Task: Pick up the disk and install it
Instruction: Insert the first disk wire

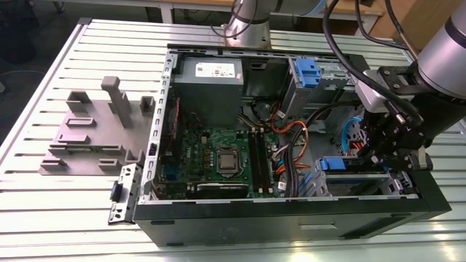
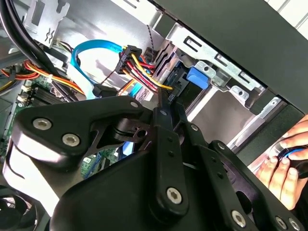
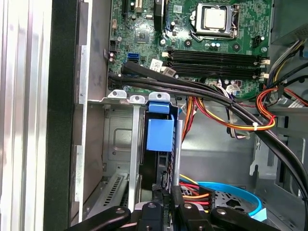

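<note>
The robot's black hand (image 1: 393,155) reaches into the open computer case (image 1: 240,221) at the exterior view's right, above the near drive cage (image 1: 357,183). In both wrist views its linkages fill the foreground, and the two fingers (image 2: 163,108) stand close together on a thin dark edge that appears to be the disk's rear end, though the grip itself is partly hidden.

The disk (image 3: 160,144) stands on edge in the metal bay, its blue carrier tab (image 3: 160,134) facing out of the slot; in the exterior view the same blue tab (image 1: 342,164) shows just beside the hand. Its label is hidden.

Beyond it, red, yellow and orange power wires (image 3: 240,120) and a blue data cable (image 2: 96,50) run across the case. The green motherboard (image 1: 218,158) lies to the exterior view's left of the bay. A grey power supply (image 1: 211,82) at the far side bears a white sticker whose print is too small to read. A second blue carrier (image 1: 306,73) sits in the far cage. A grey fixture (image 1: 95,128) stands on the slatted counter (image 1: 58,218). A person's hand (image 2: 288,163) shows outside the case in the second wrist view.
</note>
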Available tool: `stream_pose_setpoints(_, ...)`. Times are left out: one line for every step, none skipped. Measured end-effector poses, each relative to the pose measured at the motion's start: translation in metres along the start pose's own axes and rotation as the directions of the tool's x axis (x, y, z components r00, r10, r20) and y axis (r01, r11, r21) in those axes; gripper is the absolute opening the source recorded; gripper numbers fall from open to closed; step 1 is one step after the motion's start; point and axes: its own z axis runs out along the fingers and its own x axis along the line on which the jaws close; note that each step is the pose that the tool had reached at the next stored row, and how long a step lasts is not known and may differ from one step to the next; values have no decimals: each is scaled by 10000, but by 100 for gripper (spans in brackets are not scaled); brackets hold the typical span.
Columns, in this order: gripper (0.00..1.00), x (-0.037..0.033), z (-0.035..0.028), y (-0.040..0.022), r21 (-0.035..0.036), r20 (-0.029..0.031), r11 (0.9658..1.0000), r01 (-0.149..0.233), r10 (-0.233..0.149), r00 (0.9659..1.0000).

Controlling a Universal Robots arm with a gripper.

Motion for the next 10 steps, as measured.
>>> stream_pose_setpoints(19,2,8,0,1,2,10000,0,0,10000)
stream_pose_setpoints(19,3,14,0,1,0,10000,0,0,10000)
stream_pose_setpoints(19,4,18,1,0,-3,10000,0,0,10000)
stream_pose_setpoints(19,5,20,1,-1,-6,10000,0,0,10000)
stream_pose_setpoints(19,4,21,1,0,-5,10000,0,0,10000)
stream_pose_setpoints(19,4,22,1,0,-3,10000,0,0,10000)
stream_pose_setpoints(19,4,24,1,0,0,10000,0,0,10000)
stream_pose_setpoints(19,5,24,1,0,0,10000,0,0,10000)
stream_pose_setpoints(19,4,24,1,0,0,10000,0,0,10000)
stream_pose_setpoints(19,4,24,1,0,1,10000,0,0,10000)
